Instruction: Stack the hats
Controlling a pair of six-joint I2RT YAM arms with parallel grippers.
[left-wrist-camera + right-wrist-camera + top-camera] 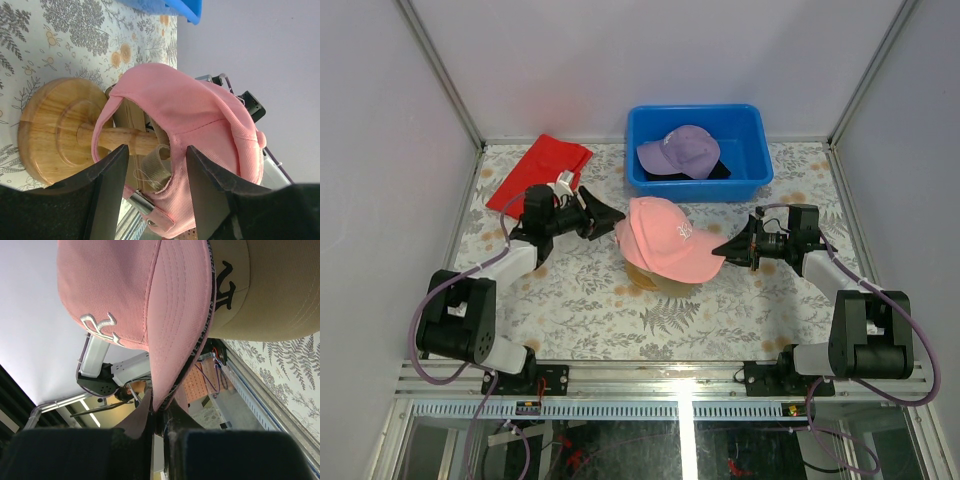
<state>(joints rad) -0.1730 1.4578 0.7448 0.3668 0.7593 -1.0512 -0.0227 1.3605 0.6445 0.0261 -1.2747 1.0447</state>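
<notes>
A pink hat (665,238) sits on top of a tan hat (658,284) in the middle of the table, both carried by a wooden stand (55,130). My right gripper (723,250) is shut on the tip of the pink hat's brim (180,325), with the tan hat (270,290) just under it. My left gripper (610,215) is open at the back of the pink hat (200,125), its fingers (107,190) either side of the rear straps without touching them. A purple hat (680,150) lies in the blue bin (695,108) over a black hat (720,170).
A folded red cloth (535,170) lies at the back left, just behind my left arm. The blue bin stands at the back centre, close behind the stand. White walls and metal posts close off the table's sides and back.
</notes>
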